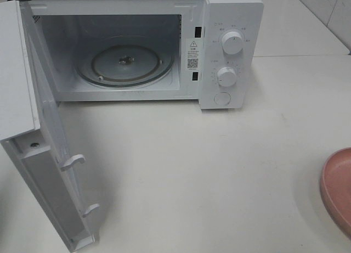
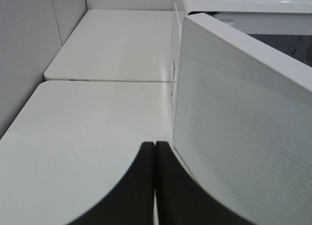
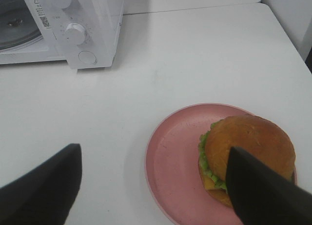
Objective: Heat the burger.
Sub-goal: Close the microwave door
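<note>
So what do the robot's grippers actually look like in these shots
Only fingertips show. The left gripper has two matte black fingers with curved outer edges and no markings. The right gripper has two broad, flat black fingers, also plain. No cables, arm links or labels are visible.

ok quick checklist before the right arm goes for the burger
1. Microwave door swung fully open: ok.
2. Glass turntable bare, room for the food: ok.
3. Right pincer open: ok.
4. Burger upright on the pink plate: ok, though one finger hides part of it.
5. Right pincer centred over the burger: not ok, the burger sits toward one finger.
6. Left pincer shut and outside the door, clear of the cavity: ok.
</note>
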Robot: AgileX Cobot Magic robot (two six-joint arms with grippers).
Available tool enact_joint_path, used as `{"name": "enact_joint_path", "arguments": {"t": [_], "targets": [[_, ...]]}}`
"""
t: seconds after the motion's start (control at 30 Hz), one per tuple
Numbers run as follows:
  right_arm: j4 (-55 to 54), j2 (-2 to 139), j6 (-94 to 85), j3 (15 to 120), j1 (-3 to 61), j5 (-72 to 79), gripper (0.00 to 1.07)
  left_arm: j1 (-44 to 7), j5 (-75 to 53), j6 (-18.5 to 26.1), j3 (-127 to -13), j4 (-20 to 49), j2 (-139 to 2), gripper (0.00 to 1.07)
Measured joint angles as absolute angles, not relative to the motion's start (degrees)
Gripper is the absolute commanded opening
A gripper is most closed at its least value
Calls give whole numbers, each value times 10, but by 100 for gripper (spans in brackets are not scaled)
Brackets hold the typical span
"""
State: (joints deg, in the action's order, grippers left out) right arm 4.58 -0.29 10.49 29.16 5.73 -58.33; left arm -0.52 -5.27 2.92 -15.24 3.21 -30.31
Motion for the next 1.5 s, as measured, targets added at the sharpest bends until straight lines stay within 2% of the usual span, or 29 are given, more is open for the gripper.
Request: {"name": "enact_joint_path", "arguments": {"t": [0.13,0.6,0.67,0.7,0.77,0.87,0.9,1.03,1.3,1.37,1.5], "targets": [[46,-3,105,292,57,-583,75,-5,53,29,-126,33,-364,0],[46,-3,105,292,57,-583,75,-5,254,21,-122,26,-560,0],[46,-3,105,292,57,-583,75,-5,304,-14,-122,-3,-605,0],[46,-3,105,292,57,-583,75,-5,304,-14,-122,-3,-605,0],[46,-3,105,292,57,-583,75,-5,362,-74,-122,-87,-669,0],[46,-3,105,292,57,-583,75,-5,377,-84,-122,-102,-681,0],[46,-3,105,292,57,-583,75,-5,405,-107,-122,-130,-706,0],[46,-3,105,292,57,-583,75,-5,476,-132,-122,-164,-749,0],[46,-3,105,292,57,-583,75,-21,501,-136,-122,-168,-762,0],[46,-3,105,292,57,-583,75,-49,509,-133,-122,-155,-775,0],[46,-3,105,292,57,-583,75,-68,518,-123,-122,-129,-782,0]]}}
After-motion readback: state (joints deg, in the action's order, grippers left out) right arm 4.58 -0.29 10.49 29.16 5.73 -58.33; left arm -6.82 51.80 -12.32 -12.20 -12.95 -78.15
